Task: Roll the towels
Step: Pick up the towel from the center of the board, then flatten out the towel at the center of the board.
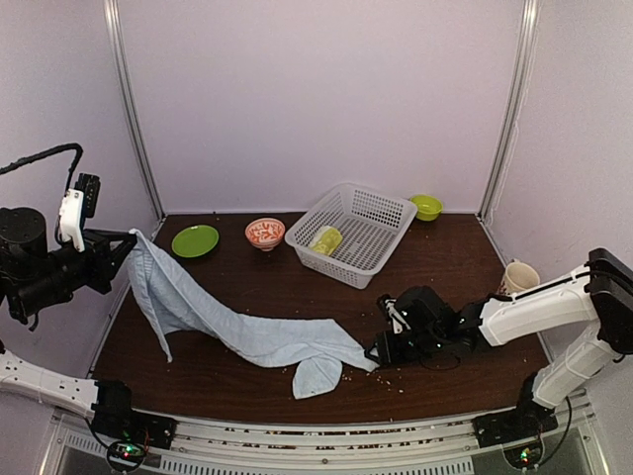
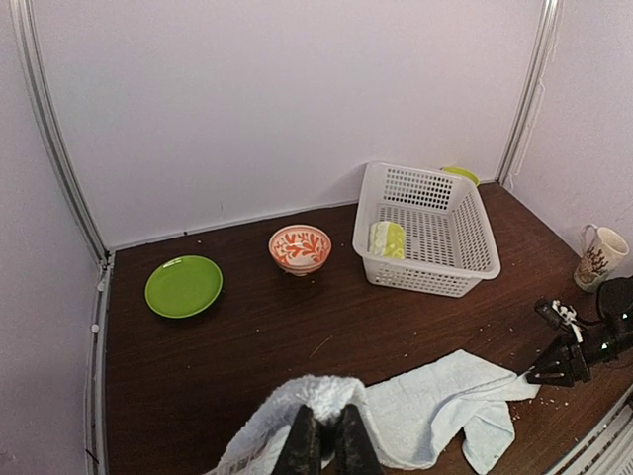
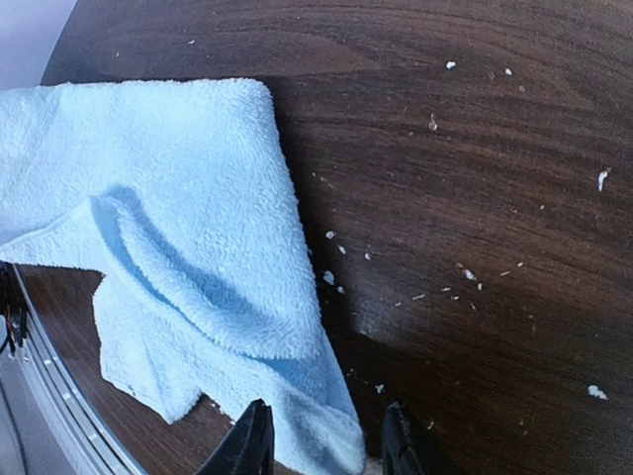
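Top external: towel (image 1: 247, 336) across crumb-strewn dark table (image 1: 445, 267), lilac walls (image 1: 316, 99).

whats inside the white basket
One rolled lime-green towel with white print lies in the white basket near its left wall. The rest of the mesh floor looks bare; the roll's underside and what the near wall screens cannot be seen.

Basket (image 1: 388, 212), plate (image 1: 195, 240), orange bowl (image 1: 264, 233) and mug (image 1: 518, 276) stand apart.

No writing, label or number is readable from here; the mug (image 2: 596, 259) by the table's (image 2: 297, 336) right edge shows only a dark twig motif.
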Controlling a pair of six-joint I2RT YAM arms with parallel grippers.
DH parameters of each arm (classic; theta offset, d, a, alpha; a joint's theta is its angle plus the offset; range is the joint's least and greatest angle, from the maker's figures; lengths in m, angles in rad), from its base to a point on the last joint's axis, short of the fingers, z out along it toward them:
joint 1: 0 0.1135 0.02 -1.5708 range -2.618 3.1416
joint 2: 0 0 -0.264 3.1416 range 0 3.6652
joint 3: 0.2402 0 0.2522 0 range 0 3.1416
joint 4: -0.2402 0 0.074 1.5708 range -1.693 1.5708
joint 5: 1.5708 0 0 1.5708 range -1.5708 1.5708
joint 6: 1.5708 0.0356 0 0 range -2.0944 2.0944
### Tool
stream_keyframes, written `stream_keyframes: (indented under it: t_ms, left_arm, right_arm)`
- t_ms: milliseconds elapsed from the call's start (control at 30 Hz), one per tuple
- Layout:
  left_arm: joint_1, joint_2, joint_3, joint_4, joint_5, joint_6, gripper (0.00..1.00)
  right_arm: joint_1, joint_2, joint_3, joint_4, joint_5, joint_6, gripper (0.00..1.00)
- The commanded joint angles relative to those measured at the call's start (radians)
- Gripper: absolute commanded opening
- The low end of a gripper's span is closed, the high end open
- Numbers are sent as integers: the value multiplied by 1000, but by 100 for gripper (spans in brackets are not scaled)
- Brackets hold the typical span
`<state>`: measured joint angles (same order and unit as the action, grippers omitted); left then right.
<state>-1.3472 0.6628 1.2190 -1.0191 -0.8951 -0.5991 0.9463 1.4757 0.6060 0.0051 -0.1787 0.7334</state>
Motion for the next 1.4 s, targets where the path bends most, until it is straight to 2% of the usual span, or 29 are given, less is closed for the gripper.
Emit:
stream_keyframes:
  t_ms: [0,33,133,167,300,433,533,633,700,800,1000,1100,1200,1367]
  left_arm:
    - [3,-12,0,2,-23,-10,0]
    - [3,-12,1,2,-24,-11,0]
    - [3,-12,1,-1,-26,-10,0]
    - [3,-11,5,-1,-27,-7,0]
    - [3,6,112,30,-19,80,0]
    - [4,41,266,163,62,275,0]
    - [3,44,274,260,96,367,0]
    - [3,49,240,289,105,391,0]
    - [2,54,225,287,133,391,0]
    - [3,53,238,275,233,384,0]
    - [3,7,242,264,606,364,0]
    - [3,-12,212,232,693,337,0]
    - [3,-41,139,246,659,326,0]
    - [3,-31,22,340,442,367,0]
  right_arm:
    - [-7,27,0,69,-42,18,35]
    - [-9,25,-3,72,-42,18,30]
    - [-12,-7,-10,65,-22,14,3]
    - [-14,-43,-8,43,-10,6,0]
    - [-17,-340,104,-187,73,-136,0]
    - [-28,-627,418,-469,180,-335,0]
    - [-37,-711,593,-653,342,-385,0]
    - [-40,-781,611,-734,448,-396,0]
    - [-40,-831,602,-751,445,-398,0]
    - [-39,-887,634,-769,359,-421,0]
    - [-40,-964,733,-817,137,-477,0]
    - [-40,-1012,738,-802,93,-470,0]
    - [-40,-1008,713,-809,198,-474,0]
    - [-43,-865,633,-839,545,-429,0]
